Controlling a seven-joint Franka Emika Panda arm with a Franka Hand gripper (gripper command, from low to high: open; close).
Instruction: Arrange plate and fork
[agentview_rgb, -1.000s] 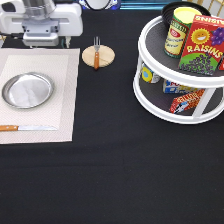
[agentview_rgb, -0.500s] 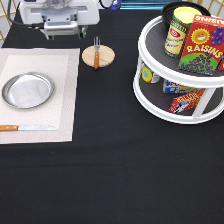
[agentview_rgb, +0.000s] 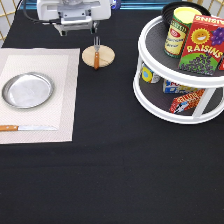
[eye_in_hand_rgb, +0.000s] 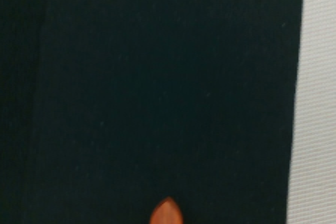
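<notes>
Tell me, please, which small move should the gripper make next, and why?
Probably move slightly toward the exterior view's right and lower over the fork, lying across the wooden disc. The gripper hangs near it; the plate already sits on the placemat.

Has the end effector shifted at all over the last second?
Yes. The end effector has slid toward the exterior view's right along the top edge, from above the placemat to nearly above the wooden disc holding the fork.
</notes>
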